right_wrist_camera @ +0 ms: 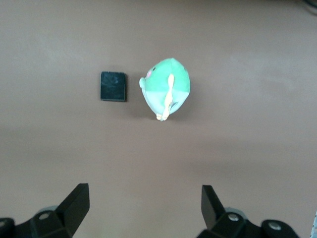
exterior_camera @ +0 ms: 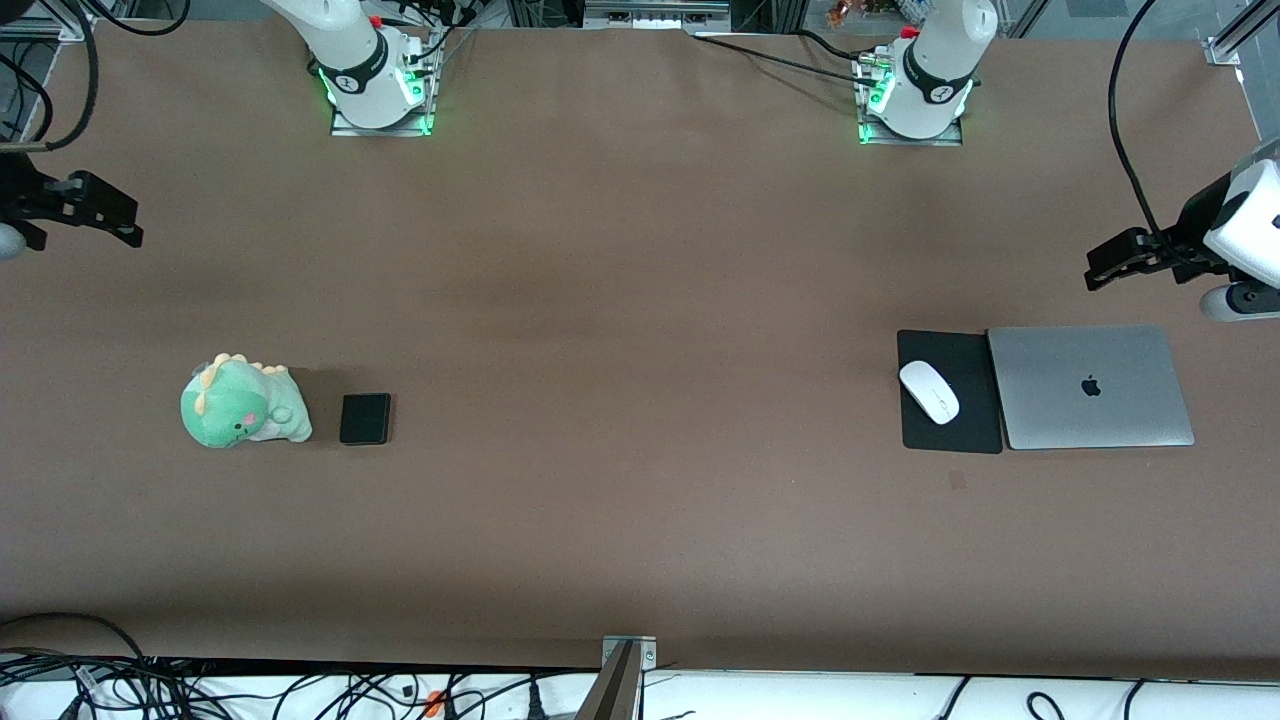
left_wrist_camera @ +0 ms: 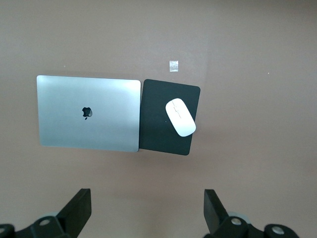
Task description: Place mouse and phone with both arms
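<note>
The white mouse (exterior_camera: 929, 391) lies on a black mouse pad (exterior_camera: 965, 430) toward the left arm's end of the table; it also shows in the left wrist view (left_wrist_camera: 180, 117). The black phone (exterior_camera: 365, 418) lies flat on the table toward the right arm's end, and shows in the right wrist view (right_wrist_camera: 113, 86). My left gripper (exterior_camera: 1100, 265) hangs open and empty over the table's end, above the laptop's side; in its own view (left_wrist_camera: 147, 208) only bare table is between its fingers. My right gripper (exterior_camera: 125, 222) hangs open and empty over the table's other end (right_wrist_camera: 145, 206).
A closed silver laptop (exterior_camera: 1090, 386) lies against the mouse pad, on the side toward the table's end. A green plush dinosaur (exterior_camera: 240, 403) sits beside the phone. A small tape mark (left_wrist_camera: 173, 66) is on the brown table near the pad.
</note>
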`<state>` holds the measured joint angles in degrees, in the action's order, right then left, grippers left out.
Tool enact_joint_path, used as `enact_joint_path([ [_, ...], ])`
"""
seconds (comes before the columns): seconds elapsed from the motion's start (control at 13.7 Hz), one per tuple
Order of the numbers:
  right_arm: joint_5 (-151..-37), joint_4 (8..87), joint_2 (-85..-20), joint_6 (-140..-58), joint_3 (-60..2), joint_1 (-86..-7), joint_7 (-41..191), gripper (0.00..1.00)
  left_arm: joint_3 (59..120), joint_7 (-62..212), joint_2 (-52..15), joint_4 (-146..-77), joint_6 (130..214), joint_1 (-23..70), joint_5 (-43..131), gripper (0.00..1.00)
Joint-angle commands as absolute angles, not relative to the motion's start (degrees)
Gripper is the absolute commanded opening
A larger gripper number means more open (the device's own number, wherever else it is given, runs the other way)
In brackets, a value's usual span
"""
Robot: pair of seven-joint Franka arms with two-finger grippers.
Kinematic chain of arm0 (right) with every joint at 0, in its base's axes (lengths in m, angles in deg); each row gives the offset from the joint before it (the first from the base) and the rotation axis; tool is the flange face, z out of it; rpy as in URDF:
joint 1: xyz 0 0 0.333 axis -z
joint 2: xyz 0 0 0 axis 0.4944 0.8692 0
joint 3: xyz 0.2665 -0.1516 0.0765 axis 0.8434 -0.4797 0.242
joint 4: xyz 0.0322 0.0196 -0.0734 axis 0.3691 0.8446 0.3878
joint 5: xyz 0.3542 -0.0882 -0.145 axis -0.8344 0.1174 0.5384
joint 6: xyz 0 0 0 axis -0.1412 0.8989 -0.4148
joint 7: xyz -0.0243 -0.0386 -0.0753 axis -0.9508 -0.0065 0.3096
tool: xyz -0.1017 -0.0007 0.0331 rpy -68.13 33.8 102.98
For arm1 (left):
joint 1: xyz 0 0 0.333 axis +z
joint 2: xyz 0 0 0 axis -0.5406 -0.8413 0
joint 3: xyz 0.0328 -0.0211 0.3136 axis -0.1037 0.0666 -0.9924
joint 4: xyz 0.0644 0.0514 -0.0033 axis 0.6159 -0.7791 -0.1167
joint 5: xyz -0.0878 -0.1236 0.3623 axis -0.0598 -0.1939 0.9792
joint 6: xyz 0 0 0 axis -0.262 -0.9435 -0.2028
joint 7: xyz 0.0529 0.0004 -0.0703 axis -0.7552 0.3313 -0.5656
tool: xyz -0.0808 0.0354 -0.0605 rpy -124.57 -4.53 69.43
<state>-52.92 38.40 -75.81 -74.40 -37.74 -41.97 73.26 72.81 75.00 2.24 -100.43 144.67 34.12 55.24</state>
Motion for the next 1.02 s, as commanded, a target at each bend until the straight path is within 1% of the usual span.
enact_joint_path([
  [0.0,-52.8,36.2,-75.5,-73.1,-37.3,-41.4,73.6,1.00,73.2,75.2,1.6,-98.8,143.5,34.5,55.1,1.00],
  [0.29,-55.6,35.5,-75.6,-73.0,-37.4,-41.3,73.6,1.00,73.2,75.2,1.5,-98.8,143.5,34.5,55.1,1.00],
  [0.95,-56.1,35.5,-75.6,-72.1,-37.6,-41.3,73.6,1.00,73.3,74.6,1.5,-98.8,143.5,34.4,55.1,1.00],
])
